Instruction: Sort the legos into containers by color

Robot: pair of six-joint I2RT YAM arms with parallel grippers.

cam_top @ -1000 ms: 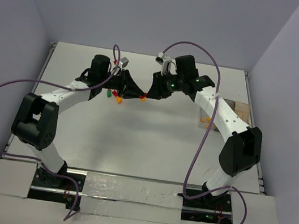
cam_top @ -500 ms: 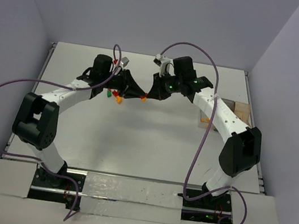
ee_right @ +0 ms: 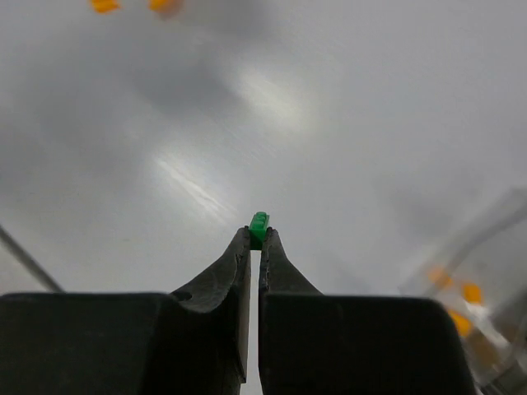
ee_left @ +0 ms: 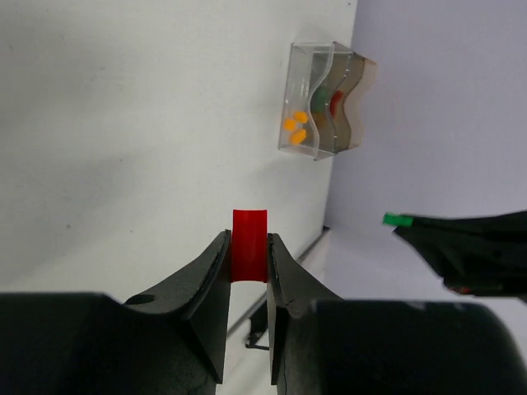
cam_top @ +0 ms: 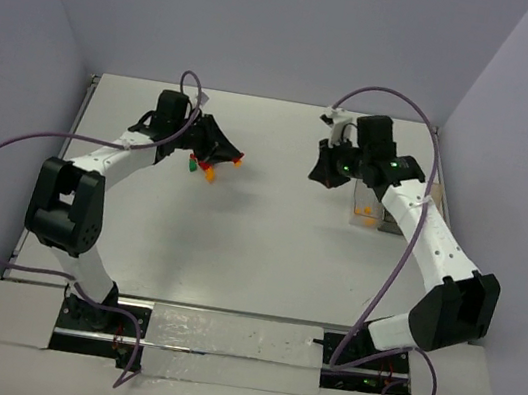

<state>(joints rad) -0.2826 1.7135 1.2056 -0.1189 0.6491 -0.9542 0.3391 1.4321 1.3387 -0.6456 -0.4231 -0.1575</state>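
Observation:
A red lego (ee_left: 249, 245) is pinched between the fingertips of my left gripper (ee_left: 249, 251), which is shut on it above the table's far left (cam_top: 234, 158). My right gripper (ee_right: 258, 236) is shut on a small green lego (ee_right: 258, 225) and hangs mid-table (cam_top: 317, 176); the left wrist view also shows that green lego (ee_left: 397, 220). The containers (ee_left: 325, 111) stand at the right edge, with orange, green and red legos inside. In the top view my right arm partly hides the containers (cam_top: 367, 212). Loose legos (cam_top: 209, 174) lie under my left gripper.
A tan container stands beyond the others by the table's right edge. Purple cables loop over both arms. Two blurred orange legos (ee_right: 103, 5) show on the table at the top of the right wrist view.
The two grippers stood tip to tip at the far middle. My right gripper closed and swung right with the green lego. My left gripper drew slightly back left, still holding the red lego.

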